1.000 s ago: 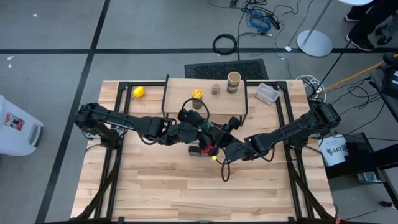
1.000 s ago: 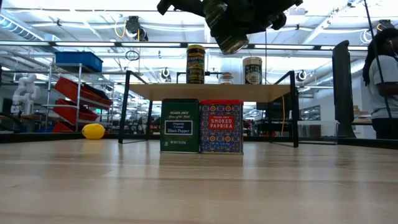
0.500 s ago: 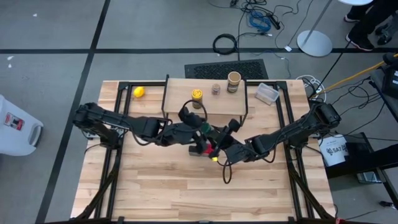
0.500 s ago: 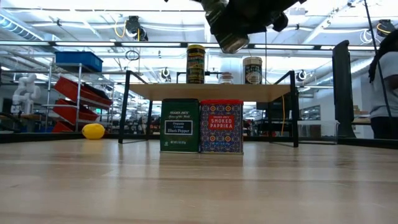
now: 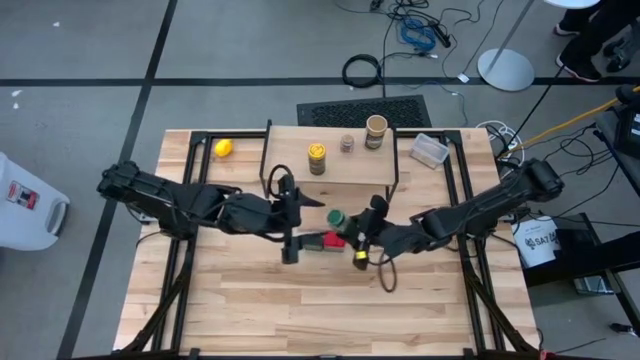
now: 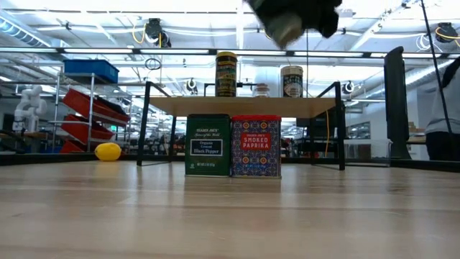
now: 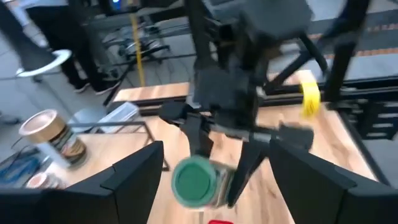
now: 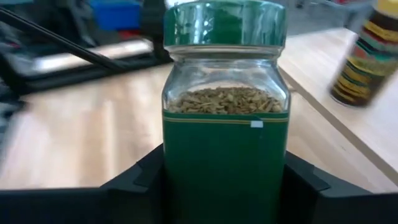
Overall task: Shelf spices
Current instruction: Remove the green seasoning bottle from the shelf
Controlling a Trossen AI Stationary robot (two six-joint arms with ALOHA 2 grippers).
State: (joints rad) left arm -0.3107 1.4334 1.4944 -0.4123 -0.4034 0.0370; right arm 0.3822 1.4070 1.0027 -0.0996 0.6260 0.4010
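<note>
My right gripper [image 5: 352,232] jaws clamp the green-lidded jar [image 8: 224,118], square clear glass, green label, brownish herbs inside, held above the table just before the shelf [image 5: 350,170], while my left gripper [image 5: 290,232] stands open nearby.

Both arms are dark, nearly black, built of slim jointed links with bulkier housings at the joints. Thin black cables loop beside the links. The right gripper [image 5: 352,232] carries a small yellow marking; the left gripper [image 5: 289,243] has flat, angular black fingers [image 7: 134,180].
</note>
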